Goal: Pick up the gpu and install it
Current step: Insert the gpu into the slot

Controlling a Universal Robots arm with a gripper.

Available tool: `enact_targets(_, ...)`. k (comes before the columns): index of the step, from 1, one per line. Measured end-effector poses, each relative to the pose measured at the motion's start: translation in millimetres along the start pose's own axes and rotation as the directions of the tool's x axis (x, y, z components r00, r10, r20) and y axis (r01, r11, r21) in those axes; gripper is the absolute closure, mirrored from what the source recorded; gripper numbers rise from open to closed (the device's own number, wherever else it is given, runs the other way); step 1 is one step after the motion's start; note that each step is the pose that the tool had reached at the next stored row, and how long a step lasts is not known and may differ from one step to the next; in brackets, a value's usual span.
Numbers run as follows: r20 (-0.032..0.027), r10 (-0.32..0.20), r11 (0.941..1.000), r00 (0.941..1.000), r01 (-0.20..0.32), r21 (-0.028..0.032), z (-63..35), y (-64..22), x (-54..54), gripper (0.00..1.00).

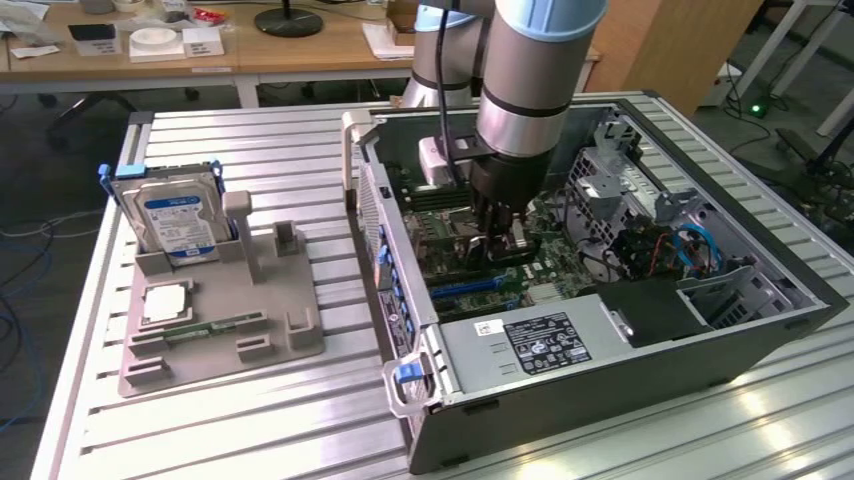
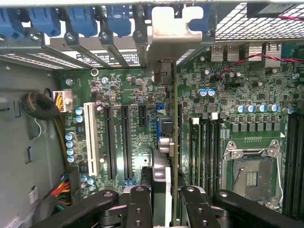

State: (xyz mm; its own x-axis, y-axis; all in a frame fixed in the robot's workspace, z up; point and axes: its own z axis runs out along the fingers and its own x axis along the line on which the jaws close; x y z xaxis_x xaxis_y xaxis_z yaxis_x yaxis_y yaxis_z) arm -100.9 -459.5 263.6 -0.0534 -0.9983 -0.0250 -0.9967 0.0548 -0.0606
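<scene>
Surface: a metal table (image 1: 267,430), its top made of ribbed silvery slats.
Landmark: an open computer case (image 1: 641,390) lies on its side directly on the slats, toward the exterior view's right.
Beside the case: a grey holder tray (image 1: 187,368) sits flat on the slats, on the exterior view's left of the case, near it but apart.

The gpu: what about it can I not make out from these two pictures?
Wrist view: the gpu shows edge-on, so its faces are hidden.
Wrist view: the gpu itself covers the slot under it, so seating cannot be told.
Exterior view: the gripper and arm cover its lower edge.
</scene>
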Motion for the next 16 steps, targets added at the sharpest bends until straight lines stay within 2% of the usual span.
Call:
enact_targets(3,0.0005,0.000,1.0000,1.0000,0.000,0.0001,1.1,0.0,0.0,0.72)
enact_targets(7,0.0110,0.000,1.0000,0.9999,0.000,-0.0009,4.2,0.2,0.1,0.72)
enact_targets(8,0.0113,0.001,1.0000,0.9999,-0.001,-0.0009,4.3,0.2,0.1,0.72)
enact_targets(12,0.0105,0.001,1.0000,0.9999,0.000,-0.0010,5.3,0.2,0.2,0.72)
enact_targets(16,0.0031,0.000,1.0000,1.0000,0.000,-0.0015,8.3,0.4,0.4,0.72)
